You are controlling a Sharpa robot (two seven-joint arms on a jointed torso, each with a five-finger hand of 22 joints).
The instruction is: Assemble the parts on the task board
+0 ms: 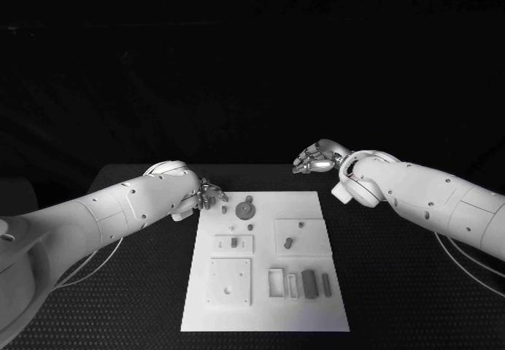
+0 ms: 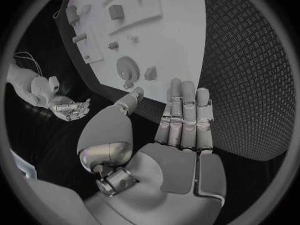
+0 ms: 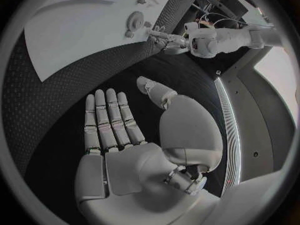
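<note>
One white task board (image 1: pixel 266 306) lies flat in the middle of my black counter (image 1: pixel 400 292), a long plate with raised blocks and cut-out pockets on its face. On it I count one toothed gear (image 1: pixel 245 210) near the far end, with a small peg (image 1: pixel 223 209) just beside it toward my left arm. Nearer me, past the gear, I make out a few more small grey pieces, and at the near end two dark upright blocks (image 1: pixel 309 284) standing side by side next to a slotted frame. Some of the smallest parts are too fine for me to count with confidence.

My left hand (image 1: pixel 206 195) sits at the board's far corner on its own side, just off the plate's edge near the gear; from its wrist camera the fingers (image 2: pixel 184 115) lie straight and close together, holding nothing. My right hand (image 1: pixel 319 157) hovers beyond the board's far end, well clear of the plate, palm spread with fingers (image 3: pixel 109 120) extended and nothing in it.
</note>
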